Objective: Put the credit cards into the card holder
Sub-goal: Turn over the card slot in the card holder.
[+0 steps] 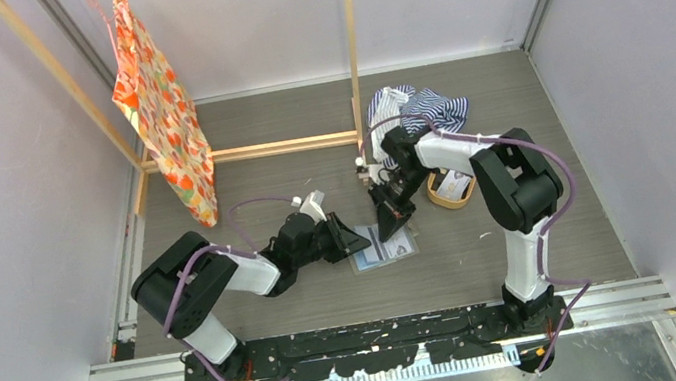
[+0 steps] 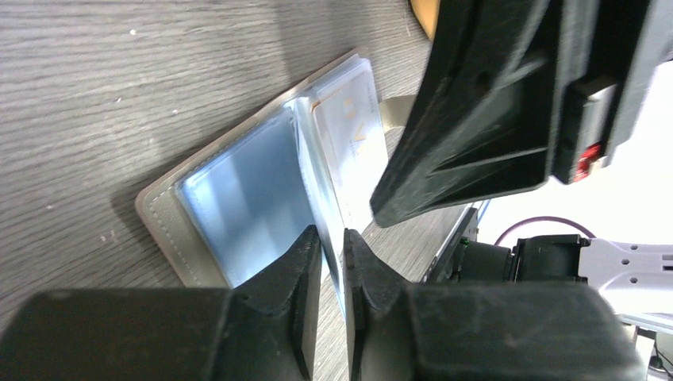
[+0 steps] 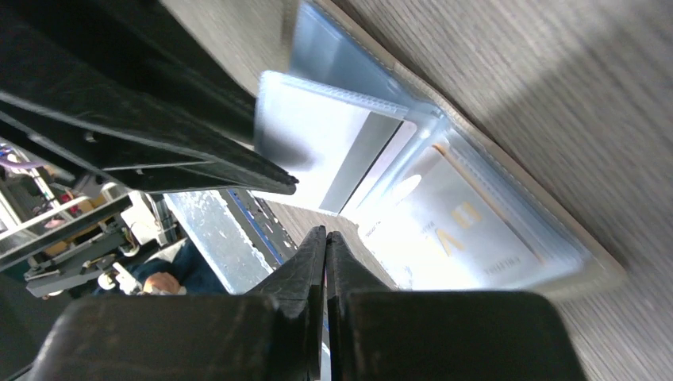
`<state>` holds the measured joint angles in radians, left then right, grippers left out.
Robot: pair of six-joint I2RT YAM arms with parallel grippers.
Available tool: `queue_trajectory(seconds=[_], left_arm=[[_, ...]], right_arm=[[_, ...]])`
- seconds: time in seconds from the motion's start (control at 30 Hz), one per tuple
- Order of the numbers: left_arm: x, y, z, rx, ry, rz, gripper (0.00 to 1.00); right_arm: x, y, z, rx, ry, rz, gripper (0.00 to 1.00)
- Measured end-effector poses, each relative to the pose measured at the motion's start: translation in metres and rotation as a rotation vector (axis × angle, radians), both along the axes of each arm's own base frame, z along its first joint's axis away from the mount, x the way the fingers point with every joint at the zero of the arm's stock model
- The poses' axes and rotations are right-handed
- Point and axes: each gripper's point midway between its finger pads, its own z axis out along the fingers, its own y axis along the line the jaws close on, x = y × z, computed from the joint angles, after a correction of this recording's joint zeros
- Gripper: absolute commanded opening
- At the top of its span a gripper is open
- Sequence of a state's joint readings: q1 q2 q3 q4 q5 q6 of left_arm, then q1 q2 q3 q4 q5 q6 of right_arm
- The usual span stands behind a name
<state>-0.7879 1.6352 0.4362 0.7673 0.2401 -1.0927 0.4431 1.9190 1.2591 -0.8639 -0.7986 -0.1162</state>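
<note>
Lying open on grey wood-grain table (image 1: 303,120), card holder (image 1: 384,249)

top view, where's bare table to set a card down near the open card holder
Bare table lies between the card holder and the arm bases, and left of the left gripper. Crowded: behind the holder, with the right gripper, tray and striped cloth.

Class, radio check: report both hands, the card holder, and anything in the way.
Left hand part open around a clear sleeve of the open card holder. Right hand shut, empty, just above it. Card already sleeved. Hands crowd each other.
</note>
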Motion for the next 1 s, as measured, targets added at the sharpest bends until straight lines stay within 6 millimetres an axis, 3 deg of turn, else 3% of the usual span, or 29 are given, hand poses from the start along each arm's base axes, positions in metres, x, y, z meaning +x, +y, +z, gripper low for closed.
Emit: queue_trajectory(seconds=[0.17,0.47,0.8,1.0], left_arm=[[0.003,-0.009,0.012,-0.002,-0.004,-0.019,0.35],[0.007,-0.042,0.042,-0.045,-0.055,-0.093,0.37],[0.002,-0.041,0.008,0.027,0.011,-0.106,0.35],[0.003,-0.036,0.001,0.063,0.009,-0.095,0.34]], right_arm=[[0.016,-0.012,0.017,0.028,-0.063,-0.044,0.08],[0.02,-0.02,-0.005,-0.02,0.007,-0.088,0.08],[0.028,-0.029,-0.008,-0.019,0.029,-0.137,0.09],[0.032,-0.034,-0.006,-0.008,0.036,-0.157,0.11]])
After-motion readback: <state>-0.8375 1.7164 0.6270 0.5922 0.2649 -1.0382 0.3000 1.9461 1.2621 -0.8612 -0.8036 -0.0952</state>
